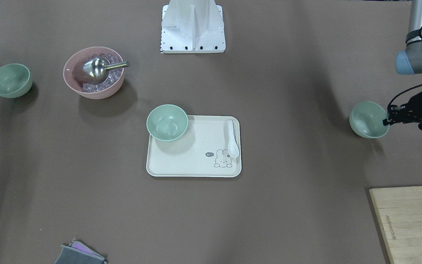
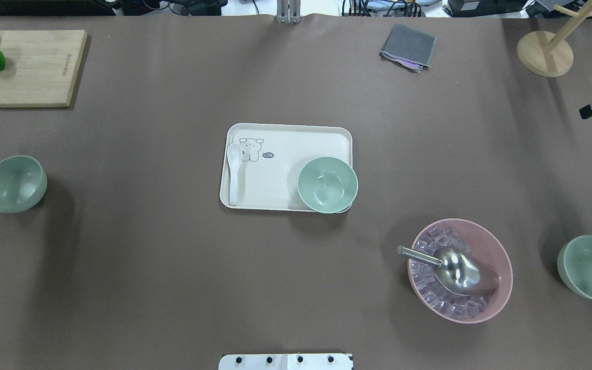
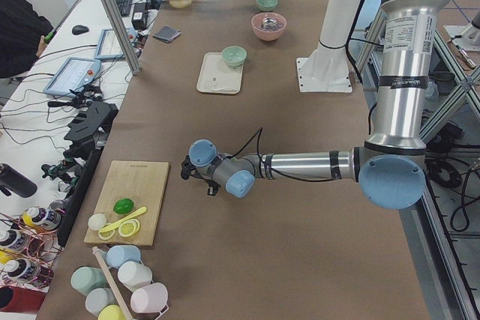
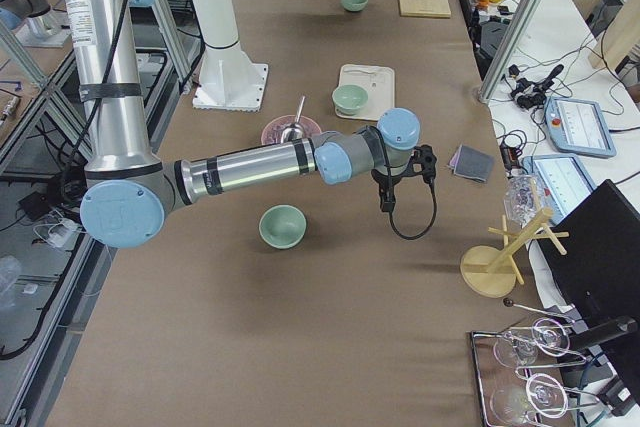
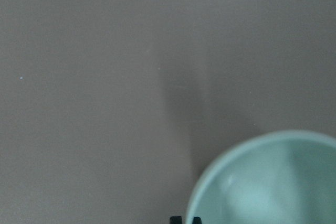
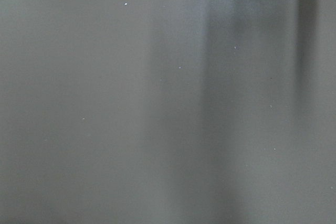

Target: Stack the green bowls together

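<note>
Got L gripper (image 1: 387, 121) at right edge of front view, clamped on right rim of 1st green bowl (image 1: 368, 119), i.e. bowl immediately left of it. Confirmed in L wrist view: fingertips (image 5: 176, 219) nearly together at bottom edge, straddling rim, bowl in lower right. Found 2nd green bowl (image 1: 167, 122) mid-frame on upper-left corner of tray (image 1: 196, 168), well apart from L gripper. Found 3rd green bowl (image 1: 10, 80) at far left, near pink bowl (image 1: 97, 93). Seeing R gripper (image 4: 390, 192) mid-frame in right-side view, fingers down, near grey cloth (image 4: 470, 160); spread wide.
</note>
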Robot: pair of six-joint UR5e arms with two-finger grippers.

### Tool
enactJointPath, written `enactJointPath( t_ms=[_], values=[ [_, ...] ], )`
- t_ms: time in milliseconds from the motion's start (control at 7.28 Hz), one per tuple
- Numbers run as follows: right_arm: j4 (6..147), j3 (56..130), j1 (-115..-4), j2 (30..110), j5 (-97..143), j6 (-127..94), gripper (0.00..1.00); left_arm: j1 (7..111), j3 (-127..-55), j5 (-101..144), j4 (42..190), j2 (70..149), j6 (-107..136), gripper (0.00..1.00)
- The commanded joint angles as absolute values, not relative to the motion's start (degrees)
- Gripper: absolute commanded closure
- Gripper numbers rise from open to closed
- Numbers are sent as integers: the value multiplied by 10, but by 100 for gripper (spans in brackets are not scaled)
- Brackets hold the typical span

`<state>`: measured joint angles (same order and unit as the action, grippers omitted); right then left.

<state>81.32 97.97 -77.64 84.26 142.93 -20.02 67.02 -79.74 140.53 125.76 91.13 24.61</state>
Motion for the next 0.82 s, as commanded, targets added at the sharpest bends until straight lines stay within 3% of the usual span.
enactJointPath(
  t_ms=[0, 687],
  values=[
    [813, 979, -775, 843, 1429, -202, 0, 671, -801, 1411, 1280, 894, 247, 96],
    [813, 981, -775, 845, 1430, -201, 0, 712, -831, 1542, 1273, 933, 369, 100]
  ],
)
